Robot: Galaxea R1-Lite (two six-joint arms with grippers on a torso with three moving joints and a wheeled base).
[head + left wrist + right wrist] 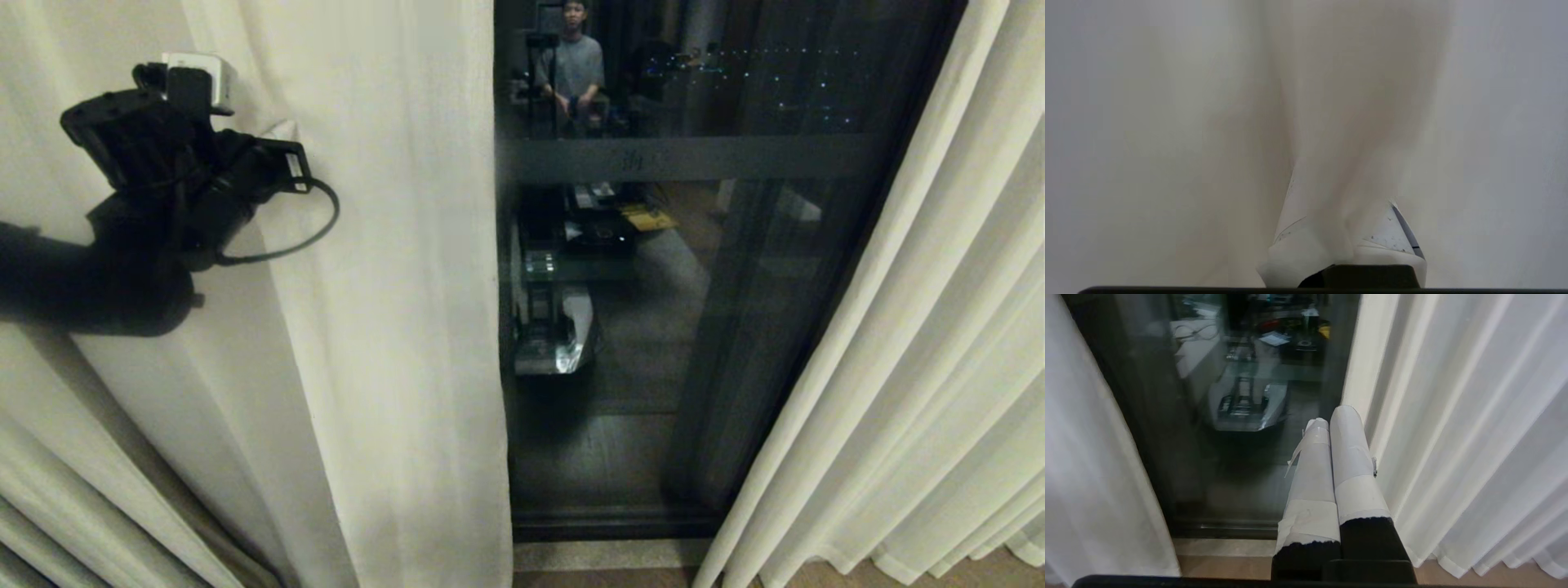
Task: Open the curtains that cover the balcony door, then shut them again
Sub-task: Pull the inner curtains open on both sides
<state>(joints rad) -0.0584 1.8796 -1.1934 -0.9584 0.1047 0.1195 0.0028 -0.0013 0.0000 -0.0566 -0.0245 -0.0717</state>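
Left gripper (1331, 228) raised against left curtain panel (392, 269), fingers (1294, 245) clamping fold of cream cloth. Right gripper (1337, 457) hanging idle before door, fingers pressed together, holding nothing.

Risks, judged: thin fold slipping out during pull; cloth bunching or snagging at rail, stalling panel.

Curtains: cream, long vertical pleats, reaching floor, parted. Balcony door (718, 286) showing between panels, dark frame, pale frosted band (694, 157), glass reflecting room and person (571, 61).

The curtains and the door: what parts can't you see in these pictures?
- Head view: the left curtain covers the balcony door behind it; the picture's edge cuts off the curtain tops.
- Left wrist view: fabric fills the picture and wraps the left gripper.
- Head view: the right gripper is out of frame.
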